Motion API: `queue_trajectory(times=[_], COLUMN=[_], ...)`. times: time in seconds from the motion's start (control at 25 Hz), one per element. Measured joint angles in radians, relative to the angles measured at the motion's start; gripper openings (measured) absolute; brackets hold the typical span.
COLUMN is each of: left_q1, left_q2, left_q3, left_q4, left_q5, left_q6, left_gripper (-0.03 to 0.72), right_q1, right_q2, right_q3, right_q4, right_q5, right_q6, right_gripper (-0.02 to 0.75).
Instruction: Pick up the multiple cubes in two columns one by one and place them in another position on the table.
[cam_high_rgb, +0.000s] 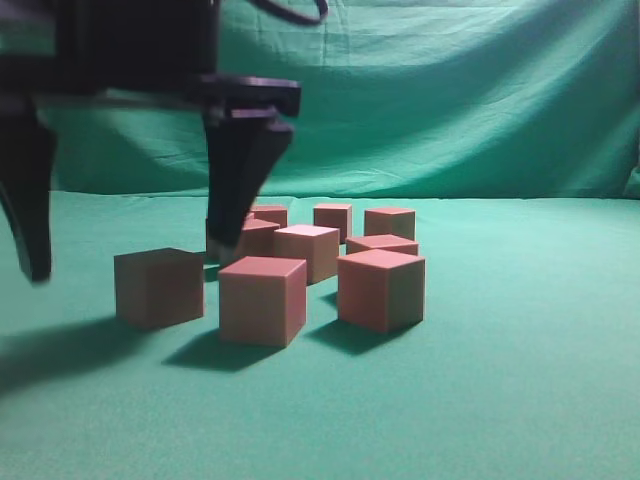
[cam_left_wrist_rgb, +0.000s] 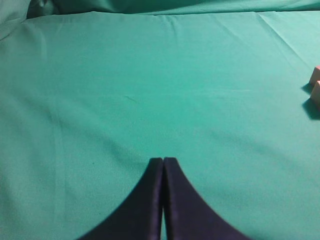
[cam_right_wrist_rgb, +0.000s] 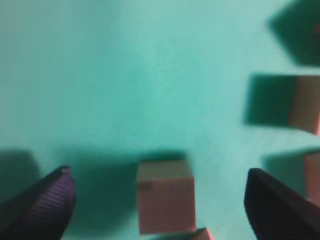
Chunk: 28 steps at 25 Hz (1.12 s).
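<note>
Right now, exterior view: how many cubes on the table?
10 cubes. Front row: left, middle, right. Middle row: left, middle, right. Back row: left, middle, right. The right gripper mostly hides another.

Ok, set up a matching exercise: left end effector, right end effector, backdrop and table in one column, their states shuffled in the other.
Column 1:
1. left end effector
2. right end effector
3. backdrop
4. table

Column 2:
A. wrinkled and draped
B. open, astride a cube
C. smooth and flat
D. shut, over bare table

Pairs: 1-D, 2-B, 3-A, 4-C
</note>
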Motion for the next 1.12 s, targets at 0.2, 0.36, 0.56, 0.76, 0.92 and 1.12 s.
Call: queue_trajectory(times=[0.2, 0.36, 0.56, 0.76, 0.92, 1.12], left_q1=[0.0, 0.0, 0.0, 0.0, 0.0, 0.0], left_q2=[0.0, 0.0, 0.0, 0.0, 0.0, 0.0], left_q3=[0.0, 0.0, 0.0, 0.0, 0.0, 0.0], left_q4=[0.0, 0.0, 0.0, 0.0, 0.0, 0.0], left_q5=[0.0, 0.0, 0.0, 0.0, 0.0, 0.0], left_q6=[0.0, 0.0, 0.0, 0.0, 0.0, 0.0], left_gripper=[0.0, 0.0, 0.0, 0.0, 0.0, 0.0], right_q1=[0.0, 0.0, 0.0, 0.0, 0.0, 0.0], right_q2=[-0.144, -0.306, -0.495, -0.637, -0.765, -0.9], right_q3=[-0.034, -0.086, -0.102, -0.102, -0.102, -0.102], right_q4=[-0.005, -0.021, -0.019, 0.008, 0.014, 0.024], right_q5=[0.0, 0.002, -0.041, 0.02, 0.184, 0.31], right_q6=[-0.021, -0.021, -0.035, -0.042, -0.11, -0.269], right_gripper=[0.47, 0.198, 0.0, 0.0, 0.0, 0.0])
